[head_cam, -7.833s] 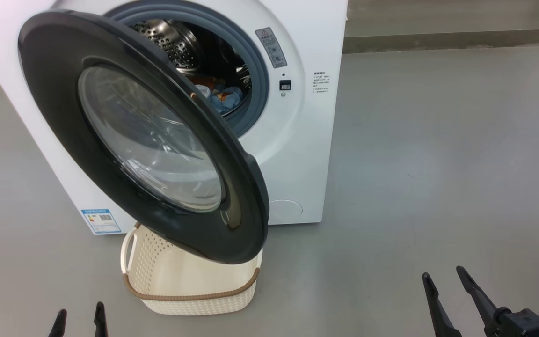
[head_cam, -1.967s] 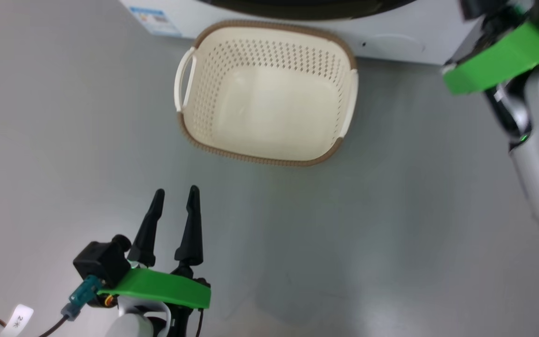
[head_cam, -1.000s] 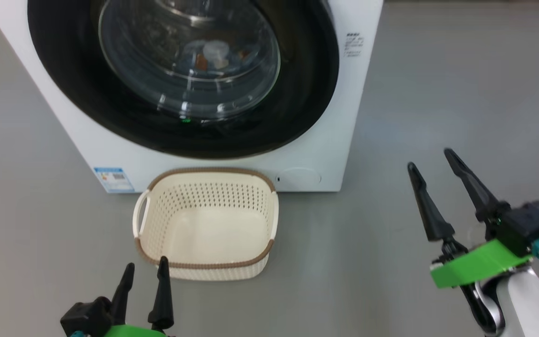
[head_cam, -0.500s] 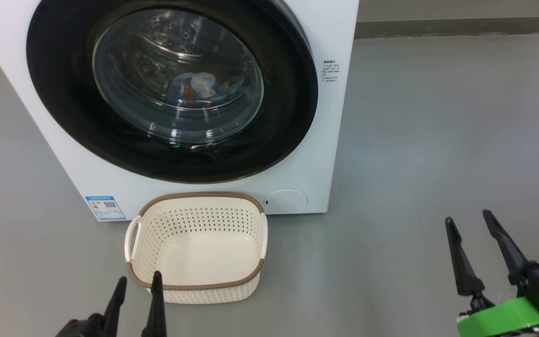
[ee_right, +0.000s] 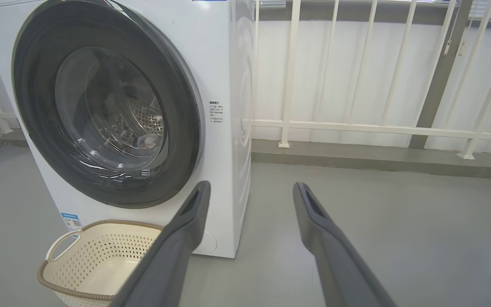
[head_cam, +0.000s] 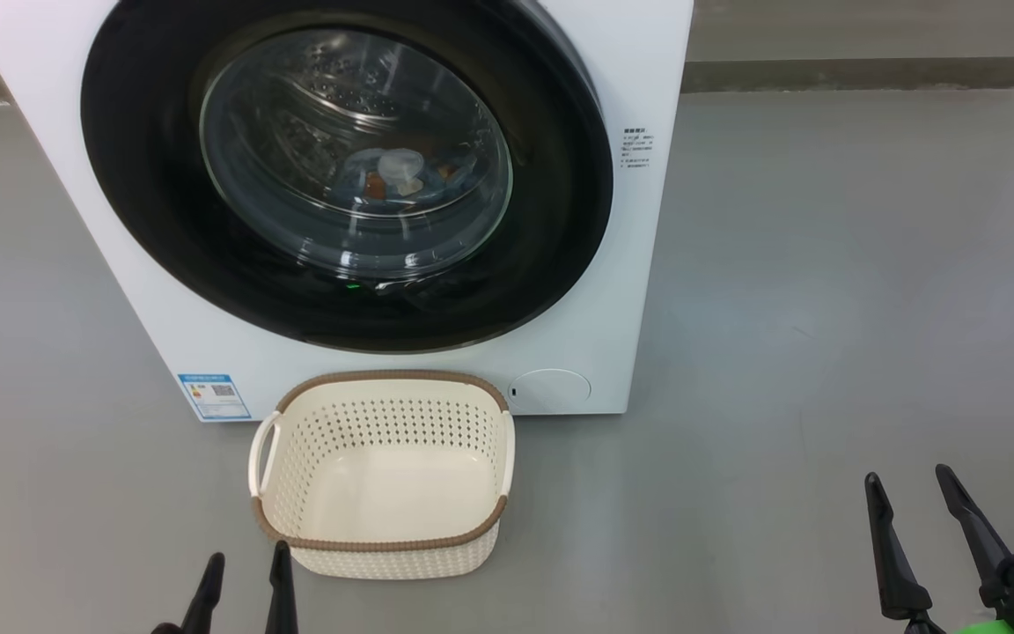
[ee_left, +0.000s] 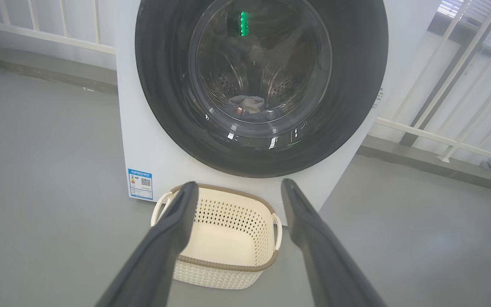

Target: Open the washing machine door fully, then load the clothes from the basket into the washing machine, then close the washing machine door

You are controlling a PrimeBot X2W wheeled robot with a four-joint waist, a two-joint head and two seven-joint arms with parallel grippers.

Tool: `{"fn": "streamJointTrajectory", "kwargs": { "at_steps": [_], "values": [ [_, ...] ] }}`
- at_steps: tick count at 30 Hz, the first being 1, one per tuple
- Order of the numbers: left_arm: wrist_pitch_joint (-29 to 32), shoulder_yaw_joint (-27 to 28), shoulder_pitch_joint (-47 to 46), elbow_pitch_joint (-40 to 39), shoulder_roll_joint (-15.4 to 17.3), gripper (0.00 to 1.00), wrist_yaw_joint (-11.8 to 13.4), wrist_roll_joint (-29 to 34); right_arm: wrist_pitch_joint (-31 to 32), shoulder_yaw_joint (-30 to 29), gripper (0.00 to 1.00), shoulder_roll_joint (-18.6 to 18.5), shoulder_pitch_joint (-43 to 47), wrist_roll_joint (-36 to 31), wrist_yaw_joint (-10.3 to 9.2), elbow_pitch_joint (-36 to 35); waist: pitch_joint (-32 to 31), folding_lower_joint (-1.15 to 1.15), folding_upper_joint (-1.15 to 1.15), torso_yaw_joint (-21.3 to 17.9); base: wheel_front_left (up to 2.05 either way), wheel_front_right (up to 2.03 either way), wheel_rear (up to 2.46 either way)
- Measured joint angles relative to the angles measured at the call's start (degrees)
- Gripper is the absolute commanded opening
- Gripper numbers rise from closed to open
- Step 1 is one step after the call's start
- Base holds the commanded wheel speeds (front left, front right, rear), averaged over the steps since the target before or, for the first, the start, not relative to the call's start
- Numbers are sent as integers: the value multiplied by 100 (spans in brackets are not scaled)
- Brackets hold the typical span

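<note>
Head view: the washing machine (head_cam: 648, 264), a white front-loader, stands at the far left on the grey floor (head_cam: 824, 264).
Washing machine door (head_cam: 146, 220): closed against the machine front, a glossy black rim around bulging clear glass.
Clothes (head_cam: 401, 176): blue, orange and cream fabric lying inside the steel drum, seen through the glass.
Basket (head_cam: 384, 563): empty, on the floor just in front of the machine, below the door; a blue label sticker (head_cam: 214, 396) sits to its far left.
My left gripper (head_cam: 247, 553): released, fingers apart, grasping nothing, just beside the basket's near-left corner.
My right gripper (head_cam: 906, 474): released, fingers spread above bare floor, well apart from the basket, on its right.
Right wrist view: a white railing (ee_right: 356, 125) runs beyond the machine's right side.
</note>
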Motion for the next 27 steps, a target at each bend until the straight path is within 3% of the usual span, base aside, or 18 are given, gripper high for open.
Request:
{"fn": "streamJointTrajectory", "kwargs": {
  "at_steps": [13, 14, 20, 27],
  "values": [
    [0, 26, 50, -31, 8, 100, -54, 97, 0, -7, 100, 55, 9, -51, 0, 1, -4, 0, 0, 63, 0, 0, 0],
    [0, 20, 50, -11, 2, 0, -57, 135, -3, -7, 0, 60, 9, -47, 1, 24, 0, 0, 0, 68, 0, 0, 0],
    [30, -26, 163, 374, -88, 0, -56, 98, 19, -3, 0, 178, 97, -1, 3, 470, 1, 0, 0, 68, 0, 0, 0],
    [145, -3, 162, 396, -90, 0, -58, -367, 155, -7, 0, 181, 109, 498, 3, 535, 12, 2, 0, 26, 0, 0, 0]
  ]
}}
